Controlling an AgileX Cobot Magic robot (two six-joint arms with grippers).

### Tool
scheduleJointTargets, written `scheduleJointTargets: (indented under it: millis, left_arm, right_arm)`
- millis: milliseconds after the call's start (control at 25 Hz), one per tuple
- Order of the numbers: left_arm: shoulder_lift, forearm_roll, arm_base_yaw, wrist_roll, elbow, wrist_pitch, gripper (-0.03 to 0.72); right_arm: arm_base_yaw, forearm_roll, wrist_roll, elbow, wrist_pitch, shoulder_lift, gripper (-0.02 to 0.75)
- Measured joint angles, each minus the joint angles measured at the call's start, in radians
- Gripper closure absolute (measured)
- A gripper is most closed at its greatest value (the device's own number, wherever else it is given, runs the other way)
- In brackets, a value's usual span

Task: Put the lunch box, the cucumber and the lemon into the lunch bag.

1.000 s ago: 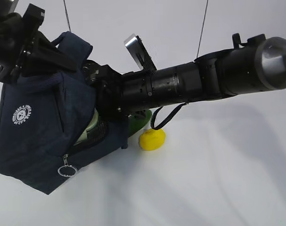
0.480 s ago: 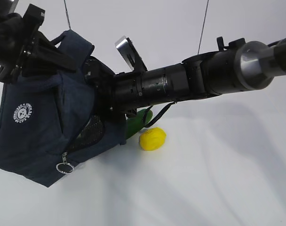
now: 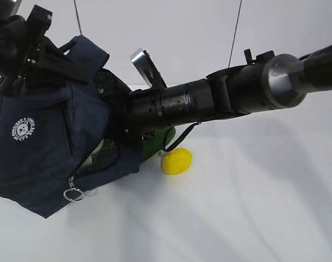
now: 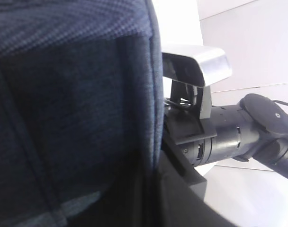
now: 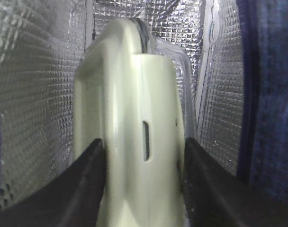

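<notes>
lunch box clamped between right hand fingers, inside lunch bag

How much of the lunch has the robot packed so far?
Nothing is let go yet. The right gripper holds the lunch box inside the foil-lined lunch bag, which the left gripper holds up. The cucumber and lemon wait on the table.

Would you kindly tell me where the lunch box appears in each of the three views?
Exterior: a pale sliver of the lunch box shows in the lunch bag opening.
Left wrist: not visible; bag fabric fills its left half.
Right wrist: centre, lunch box between the gripper's fingers.
Shared landmark: the bag.
</notes>
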Motion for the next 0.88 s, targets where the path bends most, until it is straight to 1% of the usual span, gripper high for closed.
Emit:
scheduleJointTargets:
  millis: [480,880]
  left_arm:
    - [0.0,0.0,0.0,0.0,0.0,0.01,0.688]
    - [0.0,0.0,0.0,0.0,0.0,0.028,0.688]
  right_arm:
    - [0.0,0.0,0.0,-0.004,0.008,0.001,0.386]
    - [0.0,-0.002,0.0,-0.061,0.01,0.011,0.384]
